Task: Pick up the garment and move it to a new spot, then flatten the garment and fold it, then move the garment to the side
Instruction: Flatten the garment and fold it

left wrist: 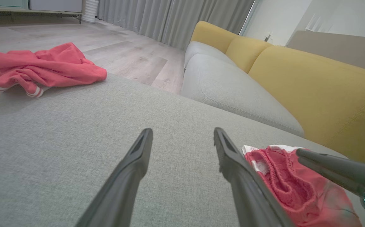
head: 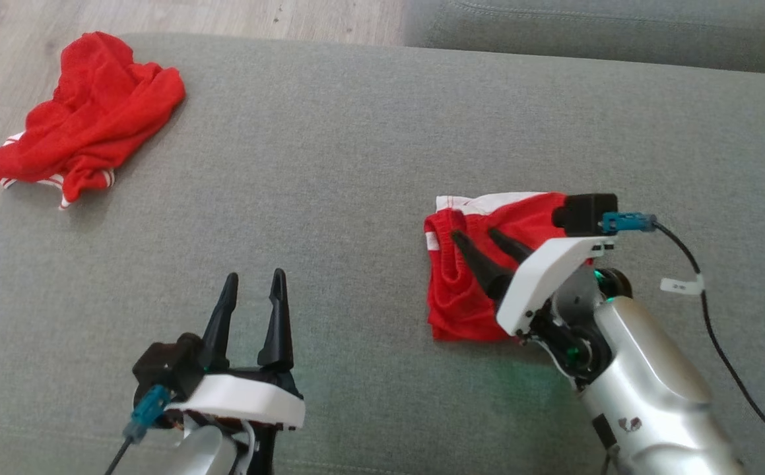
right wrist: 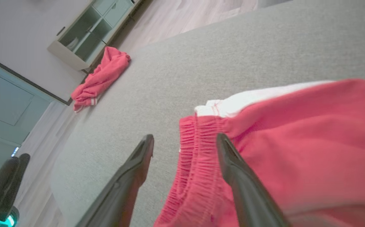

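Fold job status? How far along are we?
Done, by the look of it: the red shorts lie folded into a compact stack on the grey cushion. In hand: nothing; the right end effector hangs open over their waistband, the left end effector open, off to the side. Left: moving the shorts aside, probably; a second red garment lies crumpled at the far left corner.

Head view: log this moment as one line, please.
right gripper: open over folded red fabric garment with white trim | left gripper: open, empty | crumpled red garment: far-left corner of grey fabric cushion
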{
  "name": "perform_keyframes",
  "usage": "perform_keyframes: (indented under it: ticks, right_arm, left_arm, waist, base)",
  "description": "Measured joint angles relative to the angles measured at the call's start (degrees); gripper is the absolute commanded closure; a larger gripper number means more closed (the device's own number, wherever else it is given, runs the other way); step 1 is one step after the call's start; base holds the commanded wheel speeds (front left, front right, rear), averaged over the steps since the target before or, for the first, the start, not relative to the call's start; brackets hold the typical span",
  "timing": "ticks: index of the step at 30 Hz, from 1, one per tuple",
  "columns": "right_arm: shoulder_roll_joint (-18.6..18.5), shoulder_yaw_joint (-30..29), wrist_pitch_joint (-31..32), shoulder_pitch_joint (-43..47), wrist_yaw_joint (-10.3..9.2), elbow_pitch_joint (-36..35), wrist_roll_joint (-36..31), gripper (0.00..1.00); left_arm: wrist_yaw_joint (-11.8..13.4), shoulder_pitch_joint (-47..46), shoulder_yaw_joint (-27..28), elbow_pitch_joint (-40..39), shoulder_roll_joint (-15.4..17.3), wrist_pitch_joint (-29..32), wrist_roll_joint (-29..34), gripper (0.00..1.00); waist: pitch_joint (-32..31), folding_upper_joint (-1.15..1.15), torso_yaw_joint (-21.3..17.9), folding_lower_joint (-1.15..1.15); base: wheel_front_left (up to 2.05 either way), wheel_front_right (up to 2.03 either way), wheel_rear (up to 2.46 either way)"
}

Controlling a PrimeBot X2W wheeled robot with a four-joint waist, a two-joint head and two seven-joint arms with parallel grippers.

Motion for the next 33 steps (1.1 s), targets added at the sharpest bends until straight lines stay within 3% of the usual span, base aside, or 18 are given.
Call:
perform_keyframes:
  ticks: [8,16,21,33]
  right_arm:
    - [0.00,1.94,-5.04,-1.12,0.00,-0.67,1.11,0.00]
    - [0.00,-7.71,-14.36,-0.26,0.00,-2.05,-14.96,0.00]
    - [0.01,-15.27,-20.36,6.56,0.00,-5.26,-23.17,0.00]
    - [0.66,-20.93,-25.61,21.32,0.00,-11.26,-25.62,0.00]
  left_arm:
    - [-0.57,-0.19,0.05,0.15,-0.67,0.00,0.75,0.00]
    - [-1.05,-2.23,0.02,1.67,-0.93,-0.01,2.00,0.00]
    - [-0.97,-2.55,0.07,3.74,-0.66,-0.01,3.45,0.00]
    - [-0.31,2.63,1.53,5.32,0.65,-0.02,4.24,0.00]
  waist:
    - [-1.03,0.00,-1.61,0.00]
    - [-2.87,0.00,-4.14,0.00]
    - [-4.44,0.00,-6.03,-0.01]
    - [-7.95,0.00,-9.54,-0.01]
  base:
    - [0.00,0.00,0.00]
    - [0.00,0.00,0.00]
    - [0.00,0.00,0.00]
    - [0.00,0.00,0.00]
